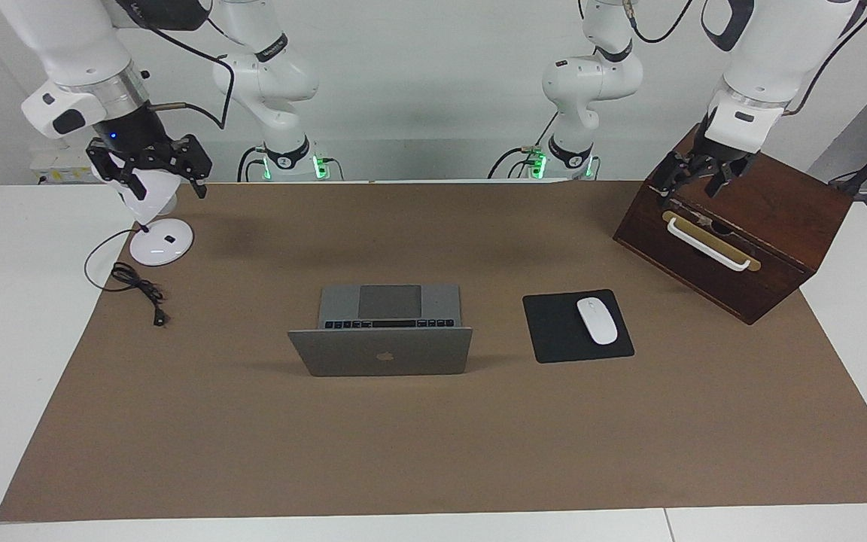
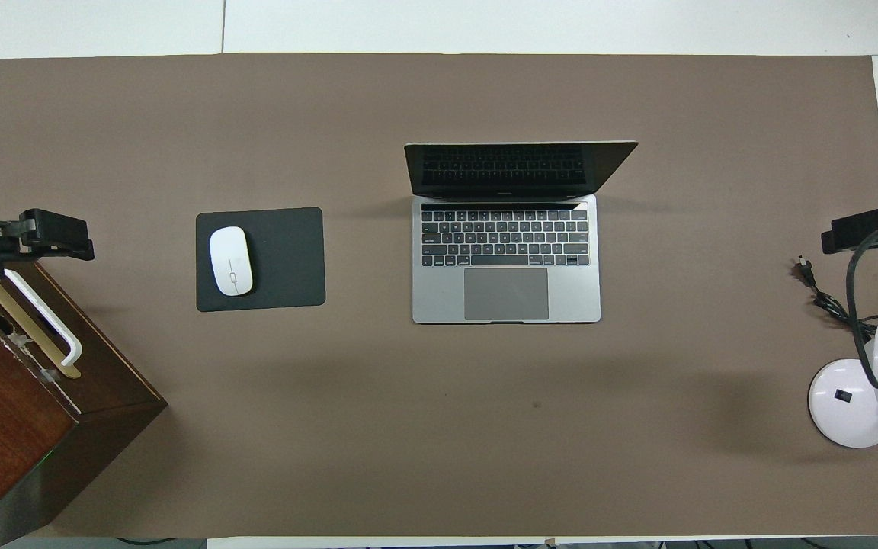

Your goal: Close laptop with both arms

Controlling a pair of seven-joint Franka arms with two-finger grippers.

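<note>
The silver-grey laptop point(image 1: 381, 354) stands open in the middle of the brown mat, its lid upright with the logo side turned away from the robots. The overhead view shows its black keys and grey trackpad point(image 2: 506, 293). My left gripper point(image 1: 693, 188) hangs open over the top front edge of the wooden box, far from the laptop; it also shows in the overhead view point(image 2: 54, 235). My right gripper point(image 1: 166, 184) hangs open and empty over the white lamp at the right arm's end; it also shows in the overhead view point(image 2: 862, 229).
A dark wooden box point(image 1: 772, 218) with a white handle stands at the left arm's end. A black mouse pad point(image 1: 554, 331) with a white mouse point(image 1: 597, 321) lies beside the laptop. A white lamp base point(image 1: 161, 242) and black cable point(image 1: 140, 290) lie at the right arm's end.
</note>
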